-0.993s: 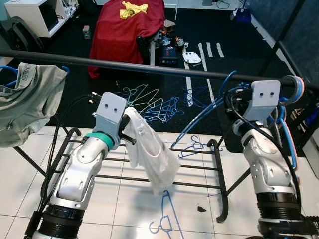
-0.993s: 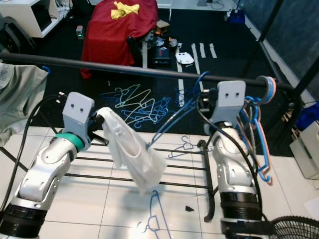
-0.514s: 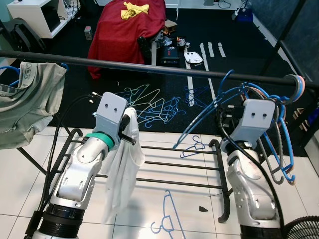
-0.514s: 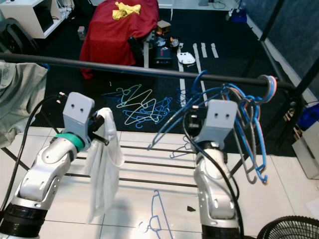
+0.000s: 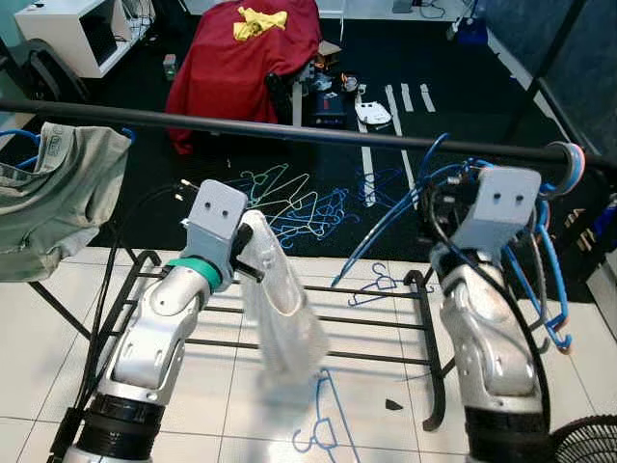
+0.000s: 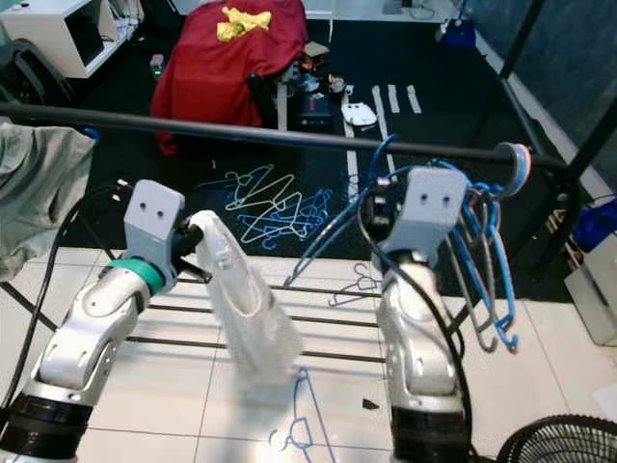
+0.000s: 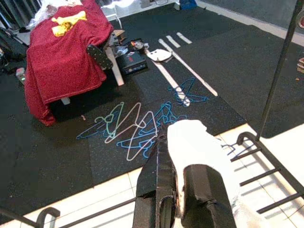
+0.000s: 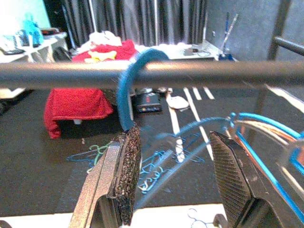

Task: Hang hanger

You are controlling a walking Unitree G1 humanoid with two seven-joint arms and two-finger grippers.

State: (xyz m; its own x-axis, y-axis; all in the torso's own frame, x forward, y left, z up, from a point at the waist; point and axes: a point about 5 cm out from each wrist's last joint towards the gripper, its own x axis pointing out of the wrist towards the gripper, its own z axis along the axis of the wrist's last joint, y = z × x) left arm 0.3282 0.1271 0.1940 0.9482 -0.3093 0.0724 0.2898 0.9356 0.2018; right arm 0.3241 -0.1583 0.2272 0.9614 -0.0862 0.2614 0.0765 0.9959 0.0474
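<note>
The blue plastic hanger [image 8: 128, 90] is hooked over the black clothes rail [image 8: 199, 73] at centre frame. The right gripper [image 8: 173, 180] is spread wide, released just below. The left gripper [image 7: 185, 199] clenches a white cloth [image 5: 284, 309]. Next, moving the right gripper in to grasp the hanger looks due.
</note>
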